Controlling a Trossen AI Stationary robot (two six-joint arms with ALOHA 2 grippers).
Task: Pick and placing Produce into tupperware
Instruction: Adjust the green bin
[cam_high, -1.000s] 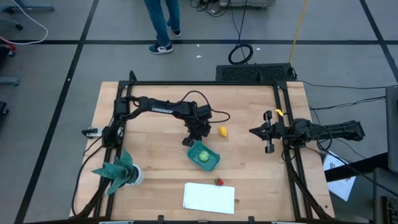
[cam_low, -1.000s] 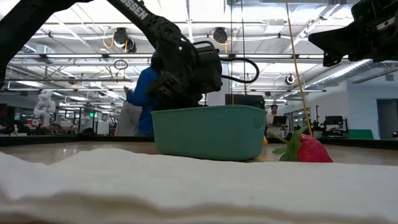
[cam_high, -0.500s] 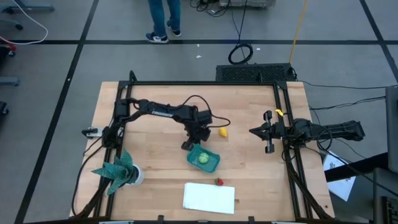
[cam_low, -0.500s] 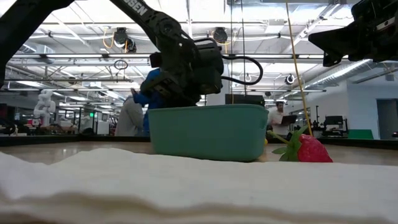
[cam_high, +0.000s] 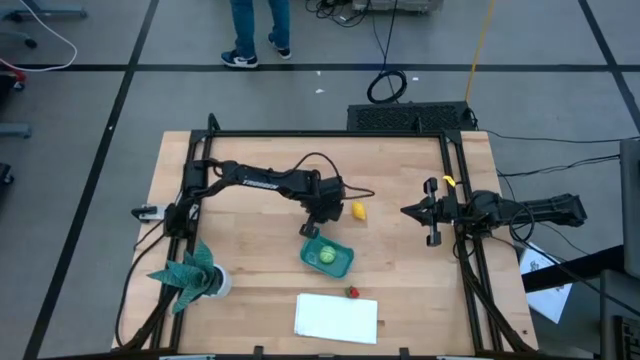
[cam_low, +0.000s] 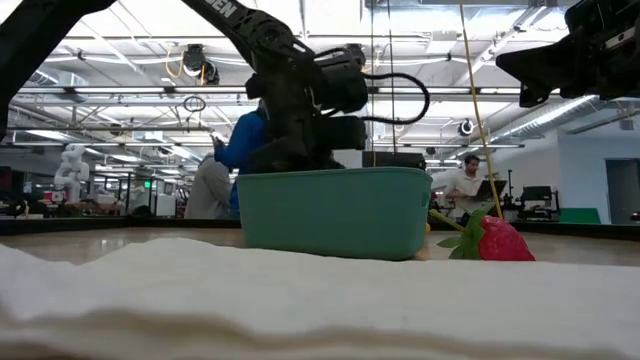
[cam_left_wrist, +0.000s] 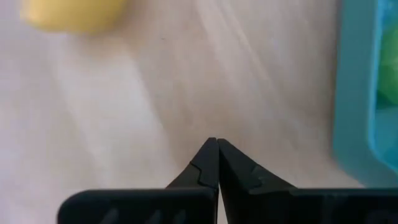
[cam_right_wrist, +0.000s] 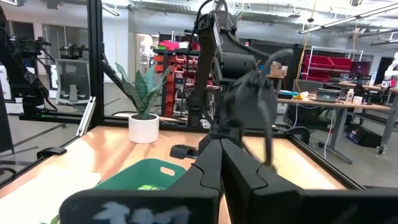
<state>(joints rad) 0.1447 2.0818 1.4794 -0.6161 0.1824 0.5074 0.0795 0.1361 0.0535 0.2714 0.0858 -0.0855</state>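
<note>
One green round toy piece (cam_high: 326, 254) lies in the shallow teal plastic tupperware (cam_high: 341, 264). Left gripper (cam_left_wrist: 217, 149), fingers pressed together and empty, should spread them wide before straddling the nearby yellow oval lemon (cam_high: 358, 211).

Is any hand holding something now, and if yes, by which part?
No. The left hand is shut on nothing beside the tupperware; the right hand is shut and empty.

Bare wood lay open between the lemon (cam_high: 357, 211) and the right gripper (cam_high: 408, 211); from the left, the lemon was flanked by the left gripper (cam_high: 312, 230), with the tupperware (cam_high: 341, 262) near below and the white sheet (cam_high: 336, 317) beyond
</note>
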